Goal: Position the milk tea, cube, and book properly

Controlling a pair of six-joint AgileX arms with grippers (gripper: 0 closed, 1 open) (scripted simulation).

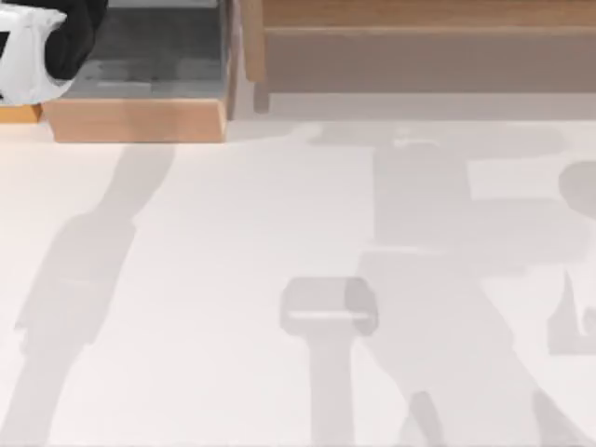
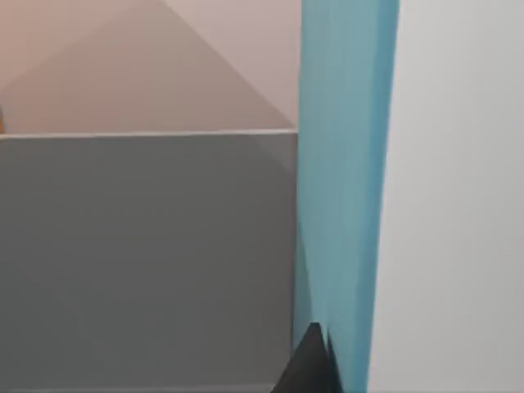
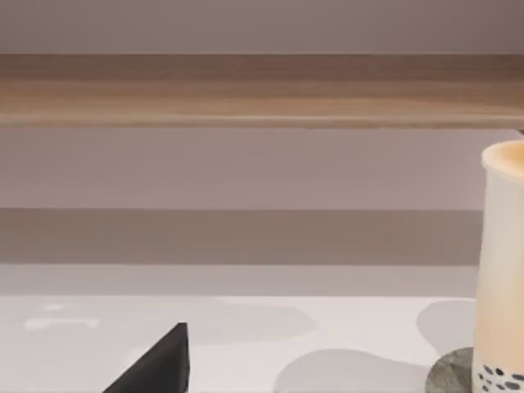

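One of the three task things, the blue book (image 2: 344, 188), stands on edge close in front of the left wrist camera, with a dark fingertip (image 2: 311, 364) touching its lower edge; I judge the left fingers to be gripping the book, upright so it can slide in spine-first. Beside it runs a grey panel (image 2: 147, 262), apparently the inside of the wooden box (image 1: 140, 116) at the desk's far left, where the top view shows the left arm (image 1: 47, 42) reaching over the grey interior. Room there looks tight: the book's face is just beside that wall, so any tilt could catch an edge.

The milk tea (image 3: 501, 270), a pale cup with dark pearls at the bottom, stands on the desk (image 1: 233, 279) at the edge of the right wrist view, near a long wooden shelf (image 1: 419, 37) along the back. One right fingertip (image 3: 160, 364) is visible, well apart from the cup; whether those fingers are open or closed I cannot tell. Bare desk lies between shelf and near edge, leaving ample space for moves.
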